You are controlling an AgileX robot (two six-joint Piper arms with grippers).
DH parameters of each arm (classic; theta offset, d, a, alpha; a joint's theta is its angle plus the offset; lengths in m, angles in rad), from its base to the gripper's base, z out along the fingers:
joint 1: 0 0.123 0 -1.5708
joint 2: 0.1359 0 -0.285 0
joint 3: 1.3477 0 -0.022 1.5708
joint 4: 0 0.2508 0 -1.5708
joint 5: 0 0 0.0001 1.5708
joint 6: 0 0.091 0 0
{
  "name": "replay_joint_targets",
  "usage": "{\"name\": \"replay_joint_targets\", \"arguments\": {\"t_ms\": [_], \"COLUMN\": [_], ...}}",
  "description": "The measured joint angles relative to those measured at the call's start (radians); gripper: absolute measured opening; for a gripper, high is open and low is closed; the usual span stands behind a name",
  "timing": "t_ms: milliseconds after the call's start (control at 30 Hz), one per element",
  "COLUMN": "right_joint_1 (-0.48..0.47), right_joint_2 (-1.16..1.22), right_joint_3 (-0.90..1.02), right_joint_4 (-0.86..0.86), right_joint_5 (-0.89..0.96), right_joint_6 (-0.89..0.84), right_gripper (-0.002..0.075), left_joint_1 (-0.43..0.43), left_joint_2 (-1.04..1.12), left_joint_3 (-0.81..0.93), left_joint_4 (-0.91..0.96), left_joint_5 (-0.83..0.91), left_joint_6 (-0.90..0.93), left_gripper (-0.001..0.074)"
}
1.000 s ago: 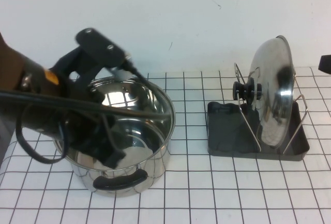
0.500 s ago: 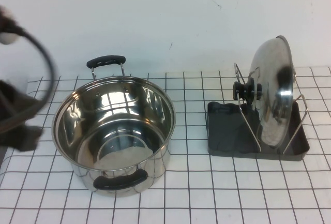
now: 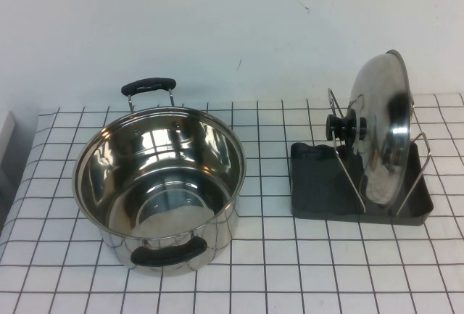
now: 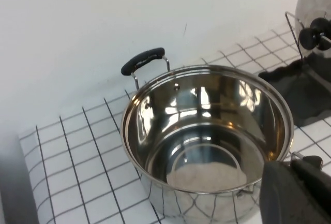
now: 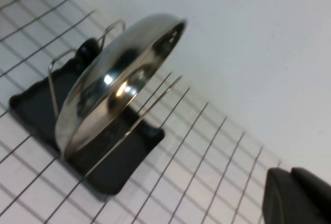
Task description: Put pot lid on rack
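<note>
1. While the lid (image 3: 383, 129) is standing on edge in the rack (image 3: 319, 183), leaning between the wire loops with its knob (image 3: 341, 127) facing the pot (image 3: 159, 187), the task is looking done; the main risk is the lid rolling or tipping out if the rack gets bumped.
2. Neither arm is showing in the high view. The left gripper (image 4: 295, 193) is appearing only as a dark edge in its wrist view, hovering near the pot's rim, and I cannot tell how its jaws are standing.
3. The right gripper (image 5: 297, 195) is likewise showing only a dark corner, well apart from the rack; it is shut on nothing.
4. A careless swing of the left arm could be knocking the pot, which is sitting near the rack.
5. No brands, labels or writing are showing anywhere.
</note>
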Motion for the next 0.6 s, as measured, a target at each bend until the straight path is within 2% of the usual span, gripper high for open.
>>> {"name": "replay_joint_targets", "arguments": {"t_ms": [200, 433, 600], "right_joint_1": [0.000, 0.000, 0.000], "right_joint_2": [-0.139, -0.376, -0.597], "right_joint_3": [0.089, 0.368, 0.535], "right_joint_4": [0.035, 0.059, 0.069], "right_joint_5": [-0.140, -0.276, -0.287], "right_joint_6": [-0.090, -0.144, -0.135], "right_gripper": [0.0002, 0.0001, 0.0001], "left_joint_1": [0.000, 0.000, 0.000], "left_joint_2": [-0.189, -0.372, -0.434], "left_joint_3": [0.241, 0.446, 0.514], "left_joint_4": [-0.002, -0.002, -0.014], "left_joint_5": [-0.192, -0.431, -0.461], "left_joint_6": [0.000, 0.084, 0.112], "left_gripper": [-0.0001, -0.0001, -0.0001]}}
